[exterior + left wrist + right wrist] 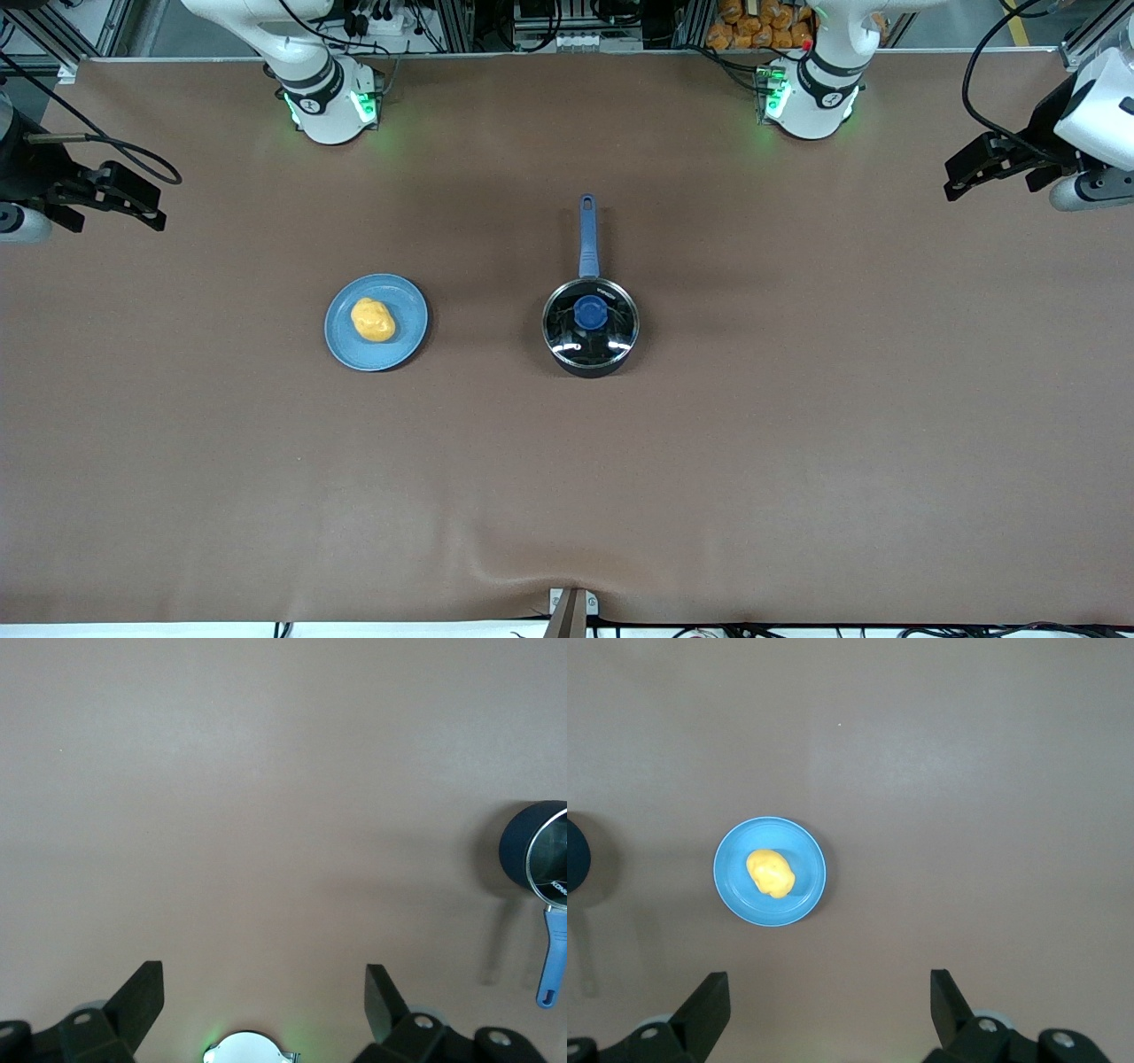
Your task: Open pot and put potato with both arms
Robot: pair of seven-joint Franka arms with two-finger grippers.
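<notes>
The left gripper [264,1001] hangs in the air over bare table at the left arm's end, its two black fingers [142,999] spread wide with nothing between them. From across the room it shows as a dark claw [992,164] at the edge of the scene, well apart from anything on the table. The left arm waits.

The right gripper [829,1005] is the same story at the right arm's end: fingers [707,1003] set wide apart, empty, held up over plain brown cloth. In the front view it sits at the edge of the scene [120,195], also far from the objects. The right arm waits too.

Moving in from the grippers, the pot [590,324] stands about mid-table, closer to the left arm's end than the plate is. Its glass lid [591,321] is on, metal rim seated on the black body, the blue knob [590,312] in the middle. The long blue handle [587,235] points straight toward the robots' bases. The left wrist camera catches the pot at the border of its picture [532,855].

The potato [373,320] lies on a flat blue plate [407,341], resting at about the plate's centre. Plate and pot are well apart, side by side at about the same nearness to the front camera, the plate toward the right arm's end. The right wrist camera looks down on the potato [770,873] and its plate [731,886].

The brown table cover [567,461] has a small ripple at its near edge.
</notes>
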